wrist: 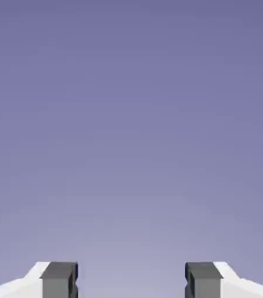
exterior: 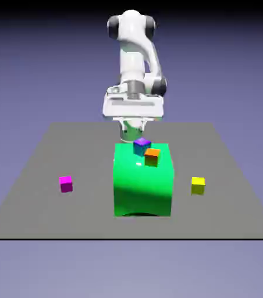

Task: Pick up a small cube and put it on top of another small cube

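The small magenta cube [exterior: 66, 184] rests on the grey table [exterior: 46, 151], toward the exterior view's left, well apart from the arm. My gripper [exterior: 135, 134] hangs at the back edge of the big green block [exterior: 144, 183], just behind a blue cube with a purple top [exterior: 141, 145]. In the hand view the gripper [wrist: 131, 280] is open: its grey fingertips [wrist: 59, 279] stand apart, and only the blue-violet backdrop shows between them. The magenta cube is out of the hand view.
On top of the green block sit the blue cube and, touching it, a cube with an orange top [exterior: 152, 156]. A yellow cube [exterior: 198, 185] lies on the table at the exterior view's right.
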